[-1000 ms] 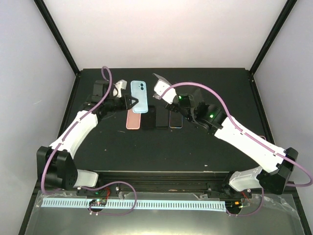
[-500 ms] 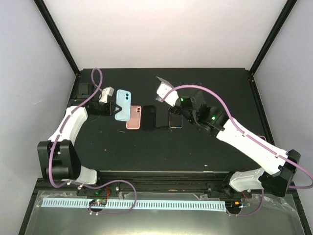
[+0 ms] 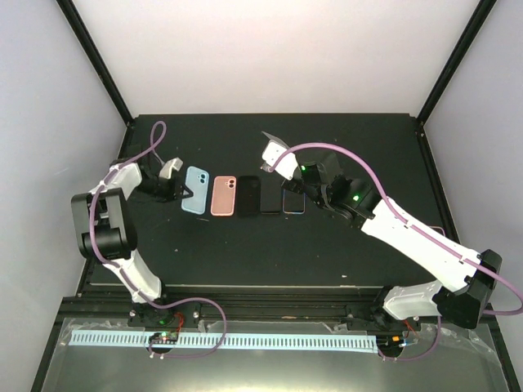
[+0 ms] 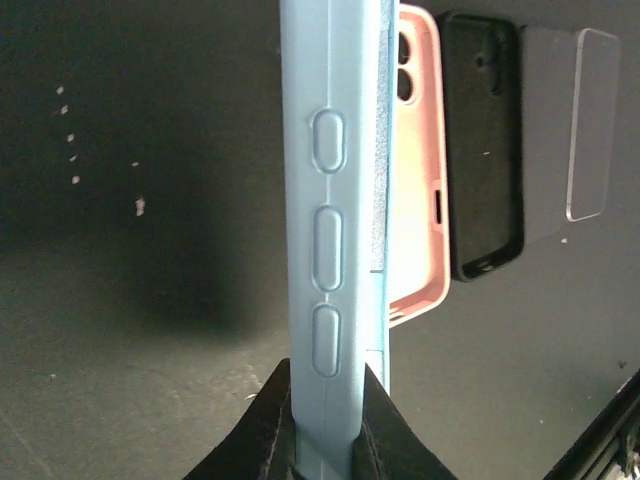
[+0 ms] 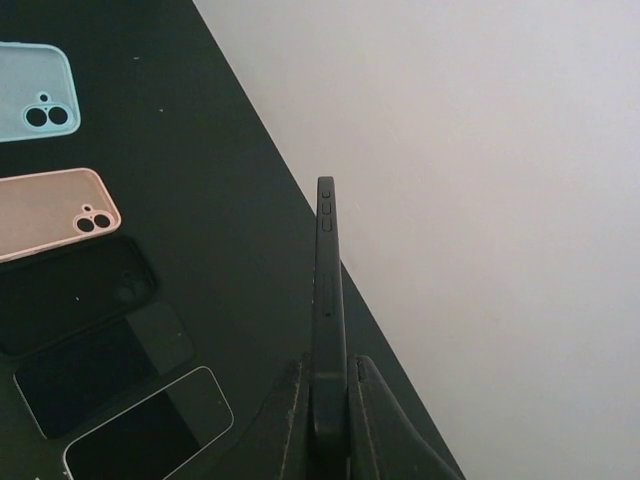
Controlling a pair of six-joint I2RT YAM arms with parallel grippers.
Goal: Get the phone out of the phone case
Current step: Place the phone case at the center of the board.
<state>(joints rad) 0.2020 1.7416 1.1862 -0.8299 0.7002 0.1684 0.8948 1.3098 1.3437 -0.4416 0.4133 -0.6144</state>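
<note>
Top external | left gripper [image 3: 181, 190] clamps light-blue phone case [image 3: 194, 189], 9 o'clock of pink case [image 3: 223, 195] (apparently parking it) | right gripper [image 5: 328, 395] pinches black phone [image 5: 327, 280] aloft, 12 o'clock, clear of its case.

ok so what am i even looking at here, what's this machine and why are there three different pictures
It is a pair of white robot arms bolted at the near edge of a black table. The wide picture comes from a fixed camera above and behind them. The two close-ups come from a small camera on each wrist, looking along that arm's jaws. The left arm holds a light blue phone case by one end, its jaws shut on it. The right arm grips a thin dark phone, seen edge-on. Lying flat in a row are a pink case, a black case, a dark slab and a light-edged slab, both probably bare phones.
</note>
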